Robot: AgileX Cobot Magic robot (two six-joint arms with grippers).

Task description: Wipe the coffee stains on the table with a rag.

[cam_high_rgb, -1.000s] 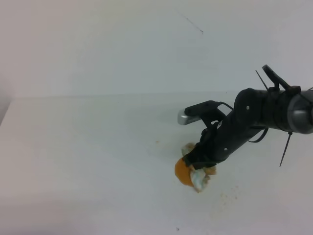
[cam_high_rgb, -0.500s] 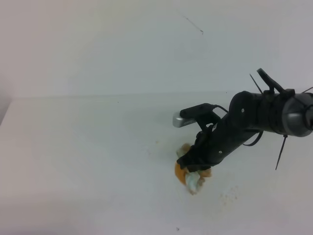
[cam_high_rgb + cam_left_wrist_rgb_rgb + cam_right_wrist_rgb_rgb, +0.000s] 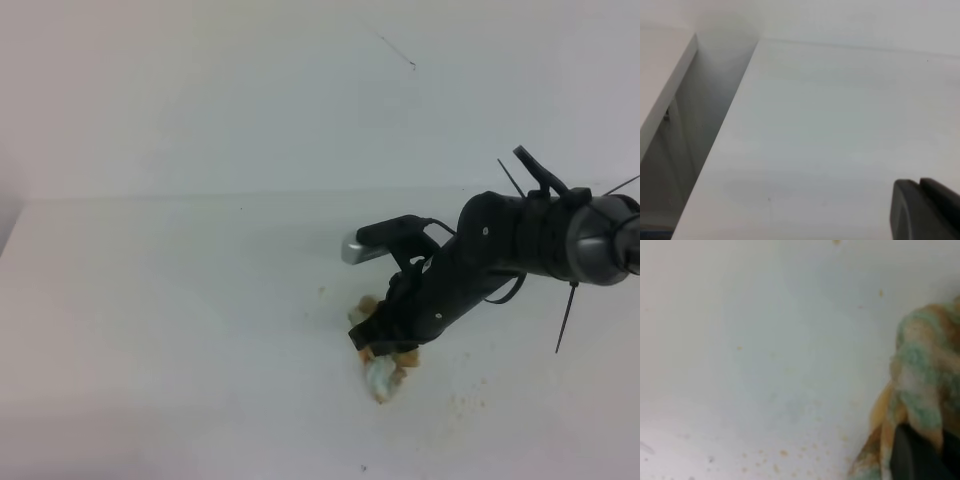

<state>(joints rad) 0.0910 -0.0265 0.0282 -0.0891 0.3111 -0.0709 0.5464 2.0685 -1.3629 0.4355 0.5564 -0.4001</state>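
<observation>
Soft cloth, damp-looking and stained tan over pale blue-white: the rag (image 3: 383,368), bunched into a lumpy wad under the right claw (image 3: 385,340). Clamped tight in that claw by its upper folds, pressed down on the worktop (image 3: 170,300) right of centre. Probably light and limp, easy to squash, likely to drag and smear rather than slide; best held by the thick bunched middle, as now, so loose edges trail flat. Coffee stains (image 3: 372,344) mostly hidden beneath the wad, only an orange-brown fringe showing at its edge. Fine brown specks (image 3: 782,454) scattered nearby on the smooth white top, plus a tiny yellowish speck (image 3: 322,291) to the left. Smooth, hard, wipeable surface by the look of it. Plain white wall (image 3: 250,90) behind. Left claw (image 3: 925,210) only a dark corner in its own view; openness impossible to tell.
</observation>
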